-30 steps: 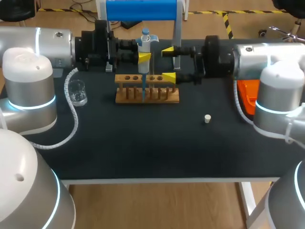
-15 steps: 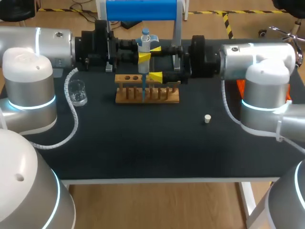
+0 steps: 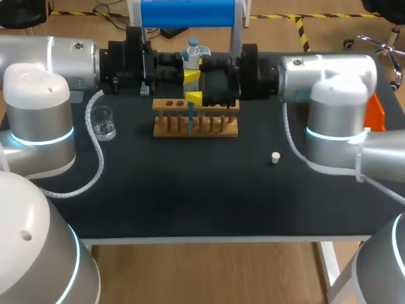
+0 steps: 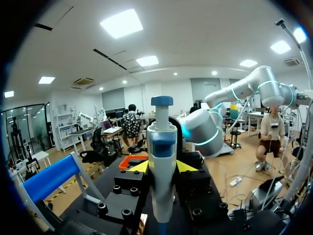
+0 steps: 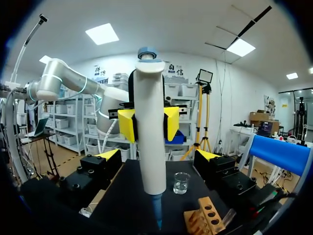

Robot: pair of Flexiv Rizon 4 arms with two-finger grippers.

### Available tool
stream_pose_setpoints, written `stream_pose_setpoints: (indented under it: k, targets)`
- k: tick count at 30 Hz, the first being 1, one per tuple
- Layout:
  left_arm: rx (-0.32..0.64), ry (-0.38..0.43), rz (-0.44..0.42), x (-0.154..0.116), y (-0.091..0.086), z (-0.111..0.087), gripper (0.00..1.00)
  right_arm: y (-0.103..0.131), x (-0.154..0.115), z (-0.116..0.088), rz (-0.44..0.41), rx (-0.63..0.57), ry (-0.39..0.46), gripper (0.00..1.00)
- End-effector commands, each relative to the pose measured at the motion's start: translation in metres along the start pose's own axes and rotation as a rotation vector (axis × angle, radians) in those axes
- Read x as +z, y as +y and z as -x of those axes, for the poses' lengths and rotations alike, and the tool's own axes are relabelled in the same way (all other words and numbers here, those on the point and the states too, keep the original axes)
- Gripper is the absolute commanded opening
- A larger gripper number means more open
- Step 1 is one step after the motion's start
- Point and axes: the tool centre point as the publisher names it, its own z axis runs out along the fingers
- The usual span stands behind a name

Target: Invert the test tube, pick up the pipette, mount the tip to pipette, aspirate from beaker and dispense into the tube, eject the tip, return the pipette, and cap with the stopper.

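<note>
Left end effector (image 4: pixel 161 166) is gripping the pipette (image 3: pixel 192 52) by its white body, yellow pads pressing on it from two sides, holding it upright over the wooden rack (image 3: pixel 196 128) at the back middle of the tabletop (image 3: pixel 190 196). Blue tip (image 3: pixel 190 119) is sitting mounted on the pipette's lower end and pointing straight down in front of the rack; it may be dipping into a test tube there, cannot tell from these views. Right end effector (image 5: pixel 159 155) is standing open, fingers spread wide either side of the pipette and not touching it, facing the left one across the pipette. Beaker (image 3: pixel 103 123) is standing upright on the left part of the tabletop, well apart from the rack, close to the left arm's white cable. Stopper (image 3: pixel 275 158) is lying alone on the tabletop to the right of the rack and nearer the front. Blue-topped stand (image 3: pixel 188 12) is standing behind the rack at the back edge.
</note>
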Motion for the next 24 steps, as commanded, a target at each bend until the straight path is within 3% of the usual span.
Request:
stream_pose_setpoints:
  k: [1, 8, 18, 20, 23, 24]
  targets:
    - [0.001, 0.001, -0.002, -0.0002, 0.0004, 0.0003, 0.0, -0.0022, 0.0048, 0.002, 0.003, 0.0, -0.002, 1.0]
    - [0.001, 0.001, -0.002, -0.0002, 0.0004, 0.0003, 0.0, -0.0025, 0.0074, -0.0018, 0.014, -0.009, -0.019, 0.99]
    - [0.001, 0.001, -0.002, -0.0002, 0.0004, 0.0003, 0.0, -0.0021, 0.0088, -0.0031, 0.027, -0.006, -0.034, 0.87]
    - [0.001, 0.001, -0.002, -0.0002, 0.0004, 0.0003, 0.0, -0.0011, 0.008, -0.0037, 0.031, -0.009, -0.038, 0.79]
    - [0.001, 0.001, -0.002, -0.0002, 0.0004, 0.0003, 0.0, -0.0004, 0.0068, -0.0038, 0.033, -0.011, -0.041, 0.48]
    - [0.001, 0.001, -0.002, -0.0002, 0.0004, 0.0003, 0.0, -0.0003, 0.0063, -0.0037, 0.034, -0.011, -0.042, 0.45]
